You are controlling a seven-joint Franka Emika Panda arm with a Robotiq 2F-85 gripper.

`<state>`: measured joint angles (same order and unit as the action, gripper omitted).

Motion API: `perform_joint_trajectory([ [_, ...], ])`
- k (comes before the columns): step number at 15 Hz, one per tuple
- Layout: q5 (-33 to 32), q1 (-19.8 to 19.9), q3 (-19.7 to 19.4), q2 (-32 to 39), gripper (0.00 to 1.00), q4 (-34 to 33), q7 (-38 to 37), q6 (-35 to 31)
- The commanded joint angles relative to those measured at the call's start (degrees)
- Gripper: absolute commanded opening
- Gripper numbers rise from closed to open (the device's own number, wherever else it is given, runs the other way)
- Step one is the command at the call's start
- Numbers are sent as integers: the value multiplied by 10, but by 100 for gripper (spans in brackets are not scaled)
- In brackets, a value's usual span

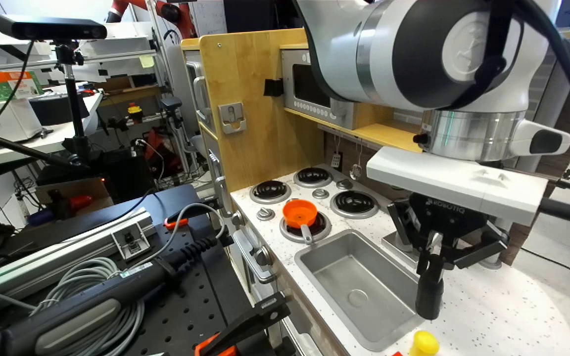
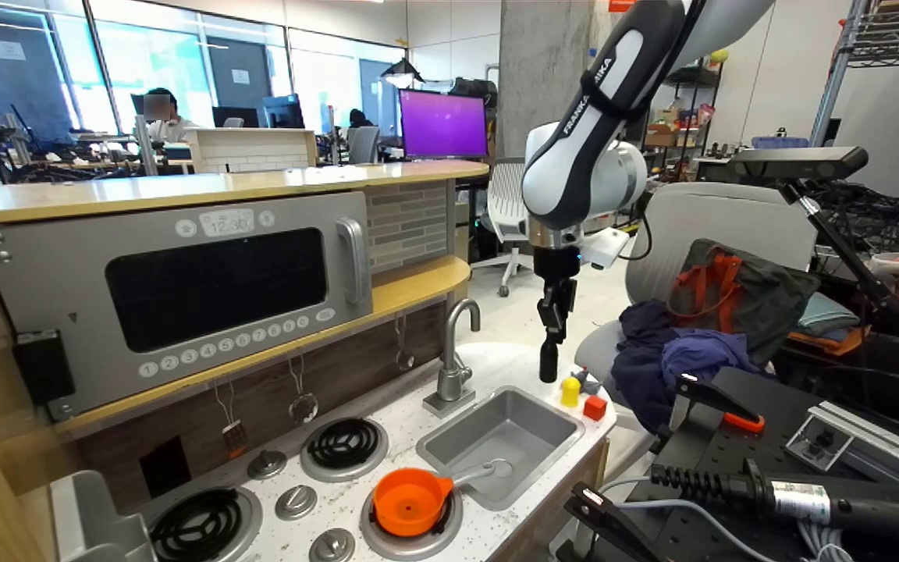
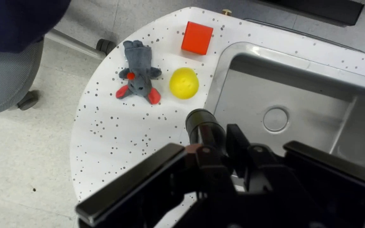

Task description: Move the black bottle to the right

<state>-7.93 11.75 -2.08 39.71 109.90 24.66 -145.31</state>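
The black bottle (image 1: 429,295) hangs nearly upright under my gripper (image 1: 434,254) in an exterior view. The bottle (image 2: 548,362) and gripper (image 2: 552,324) show likewise in an exterior view, beside the sink's end. In the wrist view the bottle's lower body (image 3: 200,120) points away between the fingers of my gripper (image 3: 221,139). The fingers are shut on its upper part, which they hide. The bottle's base appears over the strip where counter and sink rim meet. How far it is above the counter is hard to judge.
The sink (image 3: 274,53) lies beside the bottle. A yellow round object (image 3: 184,83), a red block (image 3: 197,38) and a grey mouse toy (image 3: 139,72) sit on the rounded counter (image 3: 116,136). A silver tap (image 2: 451,367) and an orange pan (image 2: 410,499) stand farther along.
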Motion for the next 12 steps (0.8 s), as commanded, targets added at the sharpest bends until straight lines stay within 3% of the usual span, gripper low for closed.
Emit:
perform_joint_trajectory([
  [1,-3,15,-8,-51,4,41,-4,5],
  [6,-9,17,-37,-19,4,4,-22,10],
  [12,6,41,-36,31,4,-43,-25,14],
])
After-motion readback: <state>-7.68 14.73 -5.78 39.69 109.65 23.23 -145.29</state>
